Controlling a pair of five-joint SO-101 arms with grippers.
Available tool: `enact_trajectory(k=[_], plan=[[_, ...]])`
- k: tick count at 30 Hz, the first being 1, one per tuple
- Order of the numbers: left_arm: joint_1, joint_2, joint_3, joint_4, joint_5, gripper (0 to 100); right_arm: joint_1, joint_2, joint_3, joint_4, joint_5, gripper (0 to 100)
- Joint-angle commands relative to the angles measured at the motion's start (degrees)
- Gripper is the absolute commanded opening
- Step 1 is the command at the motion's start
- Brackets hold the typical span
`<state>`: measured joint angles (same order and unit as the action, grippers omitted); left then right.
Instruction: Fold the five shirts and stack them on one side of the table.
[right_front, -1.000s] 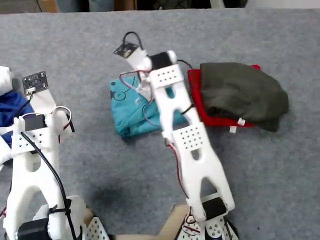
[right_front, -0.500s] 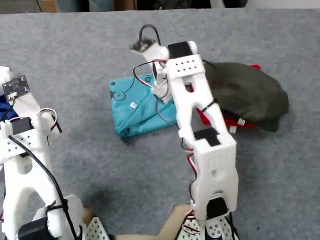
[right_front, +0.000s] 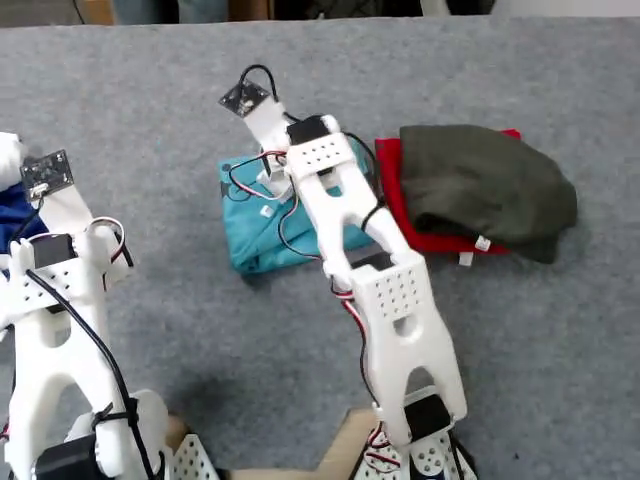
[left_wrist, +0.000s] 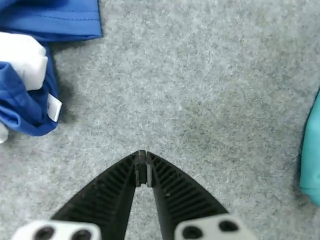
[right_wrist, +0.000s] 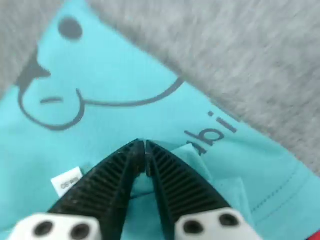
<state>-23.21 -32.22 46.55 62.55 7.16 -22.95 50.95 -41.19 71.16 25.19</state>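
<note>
The teal shirt (right_front: 262, 228) lies folded near the middle of the grey surface (right_front: 150, 100). It forms a rough rectangle whose long axis runs side to side across the surface, slightly skewed. Its printed cartoon face (right_front: 236, 186) sits at the far left corner, and a small white label (right_front: 267, 210) shows on top.

The right arm (right_front: 345, 215) stretches from its base at the near edge out over this shirt and covers the shirt's right part in the high view. The right claw (right_wrist: 145, 150) hangs close above the teal fabric between the drawn face and the printed letters. Its two black fingers are pressed together at the tips. Whether any cloth is pinched between them cannot be told.

Just to the right of the teal shirt, nearly touching its edge, is a red shirt (right_front: 392, 190). An olive shirt (right_front: 490, 185) is heaped on top of it. The pile is also longer side to side, with white tags (right_front: 483, 243) at its near edge.

The left arm (right_front: 60, 290) stands at the left side. The left claw (left_wrist: 142, 170) is closed tip to tip over bare surface and holds nothing. Beyond it lie a rumpled blue shirt (left_wrist: 50, 20) and a bit of white cloth (left_wrist: 20, 60) at the left edge of the surface, well apart from the teal shirt. A tan cardboard piece (right_front: 340, 450) sits between the two arm bases.
</note>
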Motion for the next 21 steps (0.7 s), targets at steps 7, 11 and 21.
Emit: enact_trajectory(k=[7,11,21], plan=[[0.48,-1.76,-0.75,-0.62,-0.44,3,4.4,-0.31,-14.99,21.01,-0.09,1.5],[0.31,-1.67,-0.4,-1.85,-0.44,3,5.8,-0.31,-15.34,29.54,0.0,1.5],[0.57,-1.67,-0.31,-2.9,-0.44,3,2.37,-1.54,-22.29,22.86,-0.26,1.5]])
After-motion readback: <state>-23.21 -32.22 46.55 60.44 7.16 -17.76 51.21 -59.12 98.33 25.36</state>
